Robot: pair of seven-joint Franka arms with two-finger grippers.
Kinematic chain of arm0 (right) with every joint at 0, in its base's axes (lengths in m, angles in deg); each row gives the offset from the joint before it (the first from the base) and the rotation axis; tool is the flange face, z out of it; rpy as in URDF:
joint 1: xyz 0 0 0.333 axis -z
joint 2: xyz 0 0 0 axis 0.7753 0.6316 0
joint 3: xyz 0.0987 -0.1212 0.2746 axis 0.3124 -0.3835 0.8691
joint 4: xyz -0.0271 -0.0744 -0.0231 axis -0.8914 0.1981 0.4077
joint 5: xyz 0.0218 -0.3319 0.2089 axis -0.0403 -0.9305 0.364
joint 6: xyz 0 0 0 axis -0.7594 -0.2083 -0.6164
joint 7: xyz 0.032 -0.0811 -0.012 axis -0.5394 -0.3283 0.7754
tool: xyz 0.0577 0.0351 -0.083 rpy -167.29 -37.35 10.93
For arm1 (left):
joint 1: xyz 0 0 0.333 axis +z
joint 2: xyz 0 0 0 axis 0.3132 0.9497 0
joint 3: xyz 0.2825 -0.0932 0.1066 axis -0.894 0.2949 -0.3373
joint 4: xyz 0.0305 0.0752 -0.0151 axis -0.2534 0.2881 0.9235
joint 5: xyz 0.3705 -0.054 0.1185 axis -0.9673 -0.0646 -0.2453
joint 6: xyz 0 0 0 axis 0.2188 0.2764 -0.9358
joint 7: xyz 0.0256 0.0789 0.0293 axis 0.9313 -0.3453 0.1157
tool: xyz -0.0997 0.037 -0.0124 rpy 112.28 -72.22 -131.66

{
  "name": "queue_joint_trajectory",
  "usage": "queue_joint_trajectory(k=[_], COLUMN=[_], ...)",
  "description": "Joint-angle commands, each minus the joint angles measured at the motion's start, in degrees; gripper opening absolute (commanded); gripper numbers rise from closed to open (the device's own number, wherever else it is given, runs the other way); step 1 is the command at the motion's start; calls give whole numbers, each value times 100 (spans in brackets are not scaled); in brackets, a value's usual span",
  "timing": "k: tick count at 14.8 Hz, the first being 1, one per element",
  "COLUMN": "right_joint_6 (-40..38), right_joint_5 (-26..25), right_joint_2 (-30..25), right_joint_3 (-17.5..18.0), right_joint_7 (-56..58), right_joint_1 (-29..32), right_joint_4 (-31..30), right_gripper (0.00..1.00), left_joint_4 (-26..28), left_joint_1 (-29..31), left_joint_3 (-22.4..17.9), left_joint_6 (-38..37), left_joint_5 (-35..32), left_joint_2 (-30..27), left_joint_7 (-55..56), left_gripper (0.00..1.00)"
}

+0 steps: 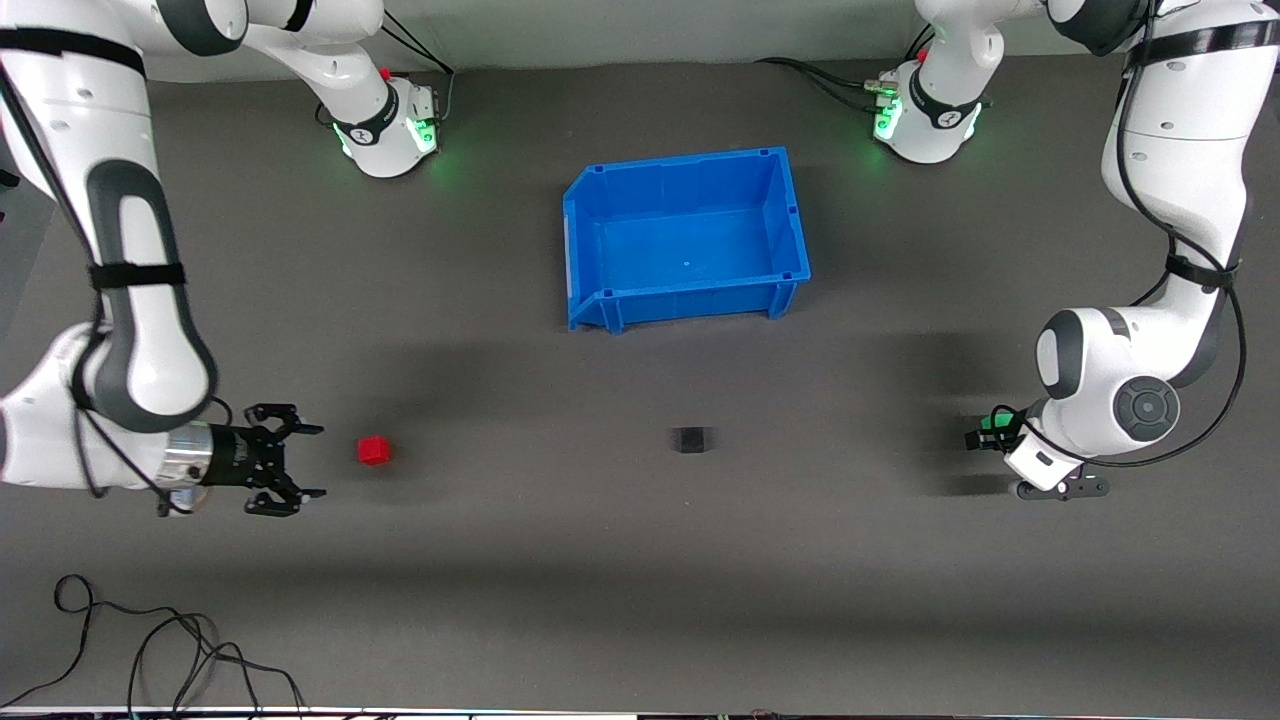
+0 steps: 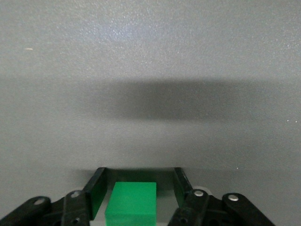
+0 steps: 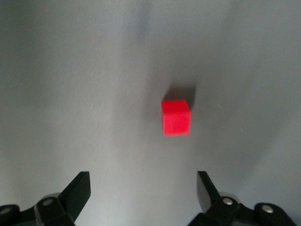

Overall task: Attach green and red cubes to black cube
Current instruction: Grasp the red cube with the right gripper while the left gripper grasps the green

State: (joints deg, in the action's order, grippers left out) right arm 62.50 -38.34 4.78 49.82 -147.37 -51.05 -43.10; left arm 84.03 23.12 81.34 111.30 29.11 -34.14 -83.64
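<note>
Pickup stage: the spread left gripper (image 2: 135,188) straddles the green cube (image 2: 131,203) near the table's left-arm edge, unpinched. The spread right gripper (image 1: 300,460) faces the red cube (image 1: 374,450). Both must close before heading for the black cube (image 1: 690,439).

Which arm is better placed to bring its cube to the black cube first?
Left. The left pincer already has the green cube between its fingers, though there are gaps beside it. The right pincer is open, with the red cube lying free ahead of it.
</note>
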Motion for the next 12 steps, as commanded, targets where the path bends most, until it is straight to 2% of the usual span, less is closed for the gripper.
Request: queue_joint_trajectory(k=[1,2,3,5,6,8,10,12], right_joint_6=[326,352,466,555,581,712,722,713], right_joint_5=[468,548,575,645,645,645,645,645], right_joint_2=[81,221,353,521,574,644,706,724], right_joint_3=[-27,-27,-27,-27,-27,-18,-9,-9], right_joint_7=[563,704,757,898,916,916,925,986], right_joint_1=[-58,-49,-41,-58,-58,-75,-84,-84], right_joint_4=[-352,-343,-352,-352,-343,-352,-360,-369], right_gripper=[100,100,100,100,100,100,100,99], left_joint_4=[-36,-63,-63,-63,-63,-72,-159,-527], left_joint_1=[32,41,41,41,41,41,50,32], left_joint_3=[-17,-17,-17,-17,-17,-17,-17,-17], left_joint_6=[-60,-95,-96,-96,-104,-104,-191,-498], left_joint_5=[-117,-117,-117,-117,-117,-117,-74,172], left_joint_2=[-19,-20,-20,-28,-46,-72,-90,-72], left_joint_7=[21,13,13,13,21,39,118,843], left_gripper=[47,39,34,15,9,3,3,3])
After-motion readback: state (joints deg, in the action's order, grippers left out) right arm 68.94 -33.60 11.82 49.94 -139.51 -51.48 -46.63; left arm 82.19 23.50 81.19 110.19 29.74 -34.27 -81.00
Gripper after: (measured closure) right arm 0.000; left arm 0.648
